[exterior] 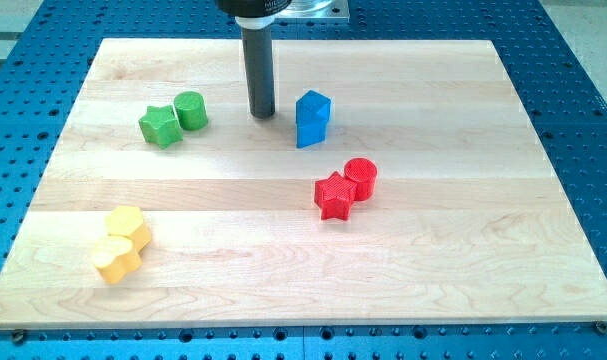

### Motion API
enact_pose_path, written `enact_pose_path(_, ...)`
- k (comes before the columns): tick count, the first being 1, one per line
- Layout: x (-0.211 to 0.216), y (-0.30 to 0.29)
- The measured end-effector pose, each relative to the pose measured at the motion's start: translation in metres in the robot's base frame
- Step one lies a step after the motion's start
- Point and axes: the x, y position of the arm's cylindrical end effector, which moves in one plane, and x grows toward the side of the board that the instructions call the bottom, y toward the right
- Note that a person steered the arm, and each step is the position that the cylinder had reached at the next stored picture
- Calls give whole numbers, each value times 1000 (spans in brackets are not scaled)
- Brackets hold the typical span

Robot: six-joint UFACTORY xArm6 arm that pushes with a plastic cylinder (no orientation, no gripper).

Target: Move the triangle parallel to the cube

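Green pair (173, 121), red pair (346, 187), yellow pair (123, 243)

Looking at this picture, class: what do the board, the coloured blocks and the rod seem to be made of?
Pale wooden board: looks like wood, with visible grain and plank seams, smooth satin finish. Blocks such as the blue block and red star-shaped block: probably plastic, judging by uniform saturated colour and matte surfaces. Dark rod, ending in my tip left of blue: dull grey, plastic or metal, unclear.

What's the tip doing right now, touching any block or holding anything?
My tip: no gripper, so it holds nothing; it stands on the board just left of the blue block, with a small gap, touching no block.
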Motion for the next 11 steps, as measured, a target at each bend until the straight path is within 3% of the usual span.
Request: enact_pose_path(11,10,6)
